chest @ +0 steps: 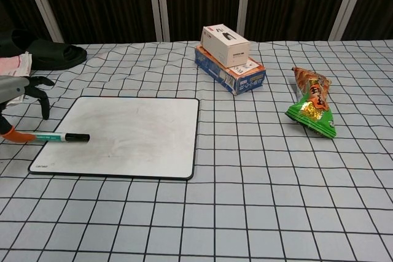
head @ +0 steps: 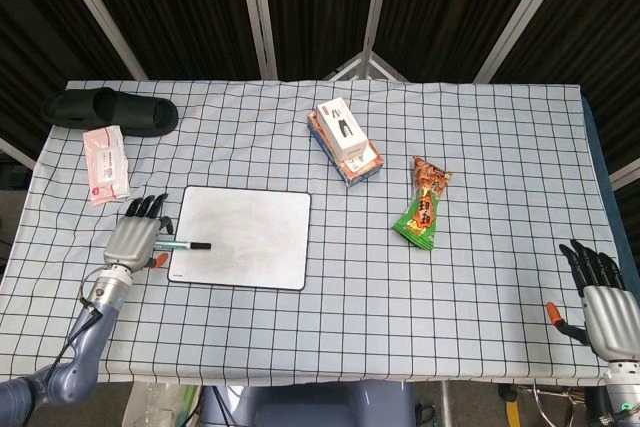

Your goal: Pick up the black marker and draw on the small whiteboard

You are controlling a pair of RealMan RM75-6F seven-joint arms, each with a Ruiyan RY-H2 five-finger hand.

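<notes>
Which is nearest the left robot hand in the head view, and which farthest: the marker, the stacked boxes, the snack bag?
From the left robot hand:
1. Marker, right beside it, at the whiteboard's left edge.
2. Stacked boxes, mid-table, toward the back.
3. Snack bag, farther right.

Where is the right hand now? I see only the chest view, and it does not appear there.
Observer: In the head view the right hand is at the table's near right corner, fingers spread, holding nothing.
Operator: Does the left hand cover the marker? I see only its fingers at the frame's edge.
Observer: The left hand is over the tail end of the black marker; the black tip end lies on the small whiteboard.
Operator: Is the pink packet touching that hand?
Observer: No, the pink packet lies beyond the hand, with bare cloth between them.
</notes>
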